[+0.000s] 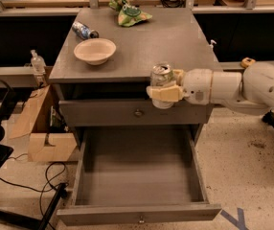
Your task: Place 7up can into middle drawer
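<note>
My gripper (163, 91) reaches in from the right and is shut on the 7up can (162, 75), a pale can with a silver top, held upright. The can hangs just past the front edge of the grey cabinet top (175, 42), in front of the closed upper drawer (103, 113). Below it the middle drawer (139, 213) is pulled far out; its shallow grey box shows nothing inside. The can is above the back part of that open drawer, well clear of its floor.
On the cabinet top stand a cream bowl (95, 50), a lying blue can (83, 30) and a crumpled green bag. A cardboard box (43, 131) and cables (36, 186) lie on the floor at the left. Benches run behind.
</note>
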Controlling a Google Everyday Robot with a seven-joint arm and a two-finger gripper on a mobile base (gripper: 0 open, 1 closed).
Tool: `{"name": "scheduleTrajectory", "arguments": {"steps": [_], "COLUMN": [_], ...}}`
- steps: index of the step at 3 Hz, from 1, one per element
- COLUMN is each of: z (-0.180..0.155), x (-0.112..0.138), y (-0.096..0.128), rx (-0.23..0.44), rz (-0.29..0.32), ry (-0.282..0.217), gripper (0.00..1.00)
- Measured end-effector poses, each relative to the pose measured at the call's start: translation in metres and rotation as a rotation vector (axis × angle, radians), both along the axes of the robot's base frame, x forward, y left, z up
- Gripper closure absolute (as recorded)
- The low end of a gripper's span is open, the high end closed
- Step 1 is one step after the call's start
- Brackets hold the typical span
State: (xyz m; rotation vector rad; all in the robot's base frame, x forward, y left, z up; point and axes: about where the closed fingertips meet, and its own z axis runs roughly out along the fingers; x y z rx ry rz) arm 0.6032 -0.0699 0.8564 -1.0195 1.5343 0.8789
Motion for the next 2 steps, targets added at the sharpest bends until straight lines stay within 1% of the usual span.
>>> {"name": "scheduleTrajectory", "arguments": {"steps": [1,2], "z": [-0.033,-0.095], "x": [0.005,0.014], "y": [0.018,0.056], "rx": [0.040,0.094], "rz": [0.017,0.055], "ry": [-0.027,-0.081], "gripper": [1.00,1.00]}}
